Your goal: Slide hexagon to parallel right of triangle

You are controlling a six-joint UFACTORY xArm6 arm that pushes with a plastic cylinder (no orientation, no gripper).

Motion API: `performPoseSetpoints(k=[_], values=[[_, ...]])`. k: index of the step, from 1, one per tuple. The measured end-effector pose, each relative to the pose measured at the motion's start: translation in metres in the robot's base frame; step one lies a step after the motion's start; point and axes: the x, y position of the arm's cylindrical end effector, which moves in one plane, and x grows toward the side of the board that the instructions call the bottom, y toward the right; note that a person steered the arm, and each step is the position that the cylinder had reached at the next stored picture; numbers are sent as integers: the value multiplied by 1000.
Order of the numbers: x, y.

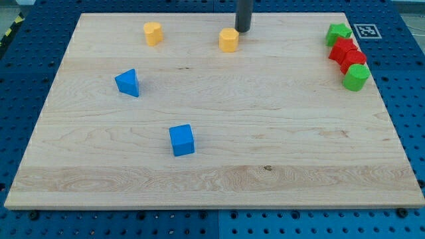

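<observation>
A yellow hexagon block [228, 40] sits near the top edge of the wooden board [219, 189], around the middle. My tip [243, 30] is just to the upper right of it, very close; I cannot tell whether they touch. A blue triangle block [127, 83] lies on the left part of the board, well below and to the left of the hexagon.
A second yellow block [153, 33] sits at the top left. A blue cube [181, 140] lies below the centre. At the top right a green star [339, 33], two red blocks [346, 53] and a green cylinder [356, 77] cluster by the board's edge.
</observation>
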Motion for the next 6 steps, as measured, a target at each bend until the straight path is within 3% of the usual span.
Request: performPoseSetpoints(k=[3,4,6], values=[[48,-13],[40,-46],[50,-56]])
